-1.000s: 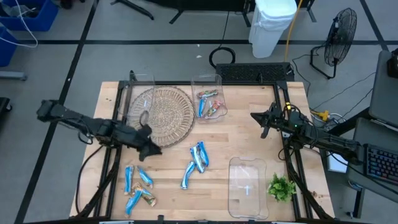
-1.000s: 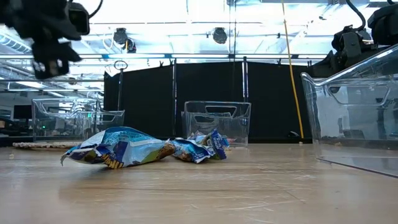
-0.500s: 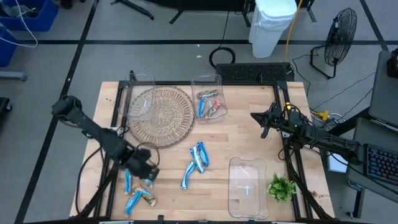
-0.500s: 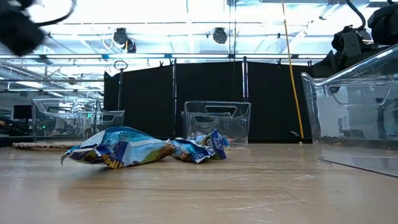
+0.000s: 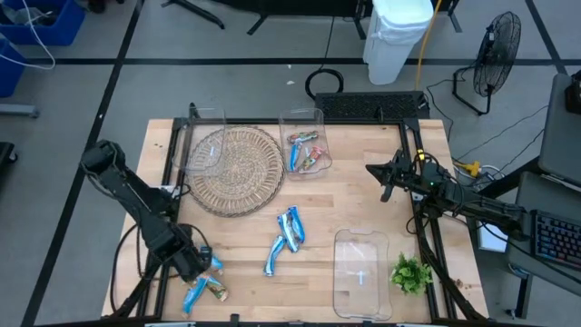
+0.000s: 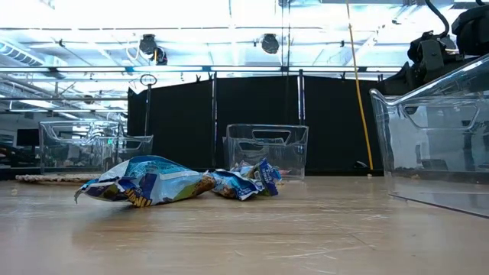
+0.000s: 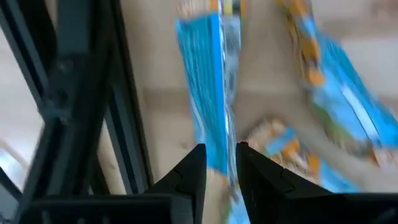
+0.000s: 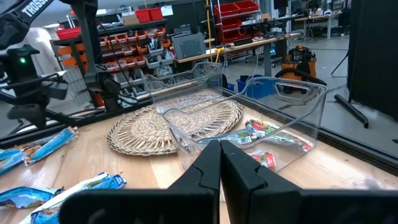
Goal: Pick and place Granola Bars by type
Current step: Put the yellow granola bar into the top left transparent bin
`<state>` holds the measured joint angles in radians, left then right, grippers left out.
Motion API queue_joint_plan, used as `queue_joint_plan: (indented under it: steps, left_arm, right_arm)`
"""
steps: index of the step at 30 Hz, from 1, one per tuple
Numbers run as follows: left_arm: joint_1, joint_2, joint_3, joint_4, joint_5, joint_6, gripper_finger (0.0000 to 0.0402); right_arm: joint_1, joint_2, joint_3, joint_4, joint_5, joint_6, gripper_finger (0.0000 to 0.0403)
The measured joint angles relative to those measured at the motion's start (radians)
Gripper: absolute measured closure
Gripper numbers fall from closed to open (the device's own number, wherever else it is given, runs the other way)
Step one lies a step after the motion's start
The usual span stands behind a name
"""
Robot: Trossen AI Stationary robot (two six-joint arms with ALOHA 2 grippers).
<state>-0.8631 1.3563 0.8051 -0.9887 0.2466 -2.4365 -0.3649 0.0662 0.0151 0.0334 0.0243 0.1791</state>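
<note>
Several granola bars in blue wrappers lie on the wooden table: a group at the near left [image 5: 205, 287] and a pair in the middle [image 5: 289, 229]; snacks in red and green wrappers lie inside a clear bin [image 5: 307, 153] at the far side. My left gripper [image 7: 219, 158] points down over the near-left group, its fingers a narrow gap apart above one end of a blue bar [image 7: 208, 93]. I see it touching nothing. My right gripper [image 8: 219, 155] waits shut and level at the table's right [image 5: 386, 179].
A round woven mat [image 5: 232, 169] lies at the far left with a clear bin [image 5: 205, 143] on its edge. An empty clear bin [image 5: 360, 272] stands at the near right, beside a green sprig [image 5: 410, 273]. Black frame rails [image 7: 93, 93] run along the left edge.
My left gripper has swung from beside the woven mat's near edge toward the table's near left corner. It has sunk a little and tipped from slanting to pointing down over the near-left bars. It has left the low view. The bars have kept still.
</note>
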Motion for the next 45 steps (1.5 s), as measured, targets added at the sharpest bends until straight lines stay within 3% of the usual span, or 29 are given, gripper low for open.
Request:
queue_joint_plan:
  steps: [9,27,45]
  left_arm:
    - [0.016,0.102,0.0,-0.055,-0.057,0.018,0.0311]
    - [0.059,0.19,0.0,0.014,-0.033,0.05,0.0311]
    - [0.058,0.213,0.0,0.0,0.19,0.026,0.0311]
  right_arm:
    - [0.0,0.0,0.0,0.0,0.0,0.0,0.0403]
    - [0.0,0.0,0.0,0.0,0.0,0.0,0.0403]
    - [0.0,0.0,0.0,0.0,0.0,0.0,0.0403]
